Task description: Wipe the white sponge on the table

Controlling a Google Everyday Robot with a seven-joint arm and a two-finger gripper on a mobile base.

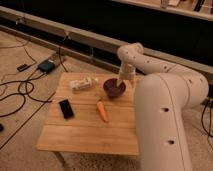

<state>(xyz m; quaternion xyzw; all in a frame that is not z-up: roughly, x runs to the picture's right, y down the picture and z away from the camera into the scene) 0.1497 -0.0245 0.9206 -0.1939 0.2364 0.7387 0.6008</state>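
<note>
The white sponge [81, 83] is a small cream block lying near the far left edge of the light wooden table [85, 134]. My gripper [120, 82] hangs from the white arm at the far right side of the table, over the rim of a dark maroon bowl [113, 89]. It is apart from the sponge, about a bowl's width to its right. The gripper's tip is partly hidden against the bowl.
An orange carrot [102, 111] lies mid-table in front of the bowl. A flat black phone-like rectangle [65, 108] lies at the left. My large white arm body [167, 117] covers the table's right side. Cables and a small box [46, 65] lie on the floor at left.
</note>
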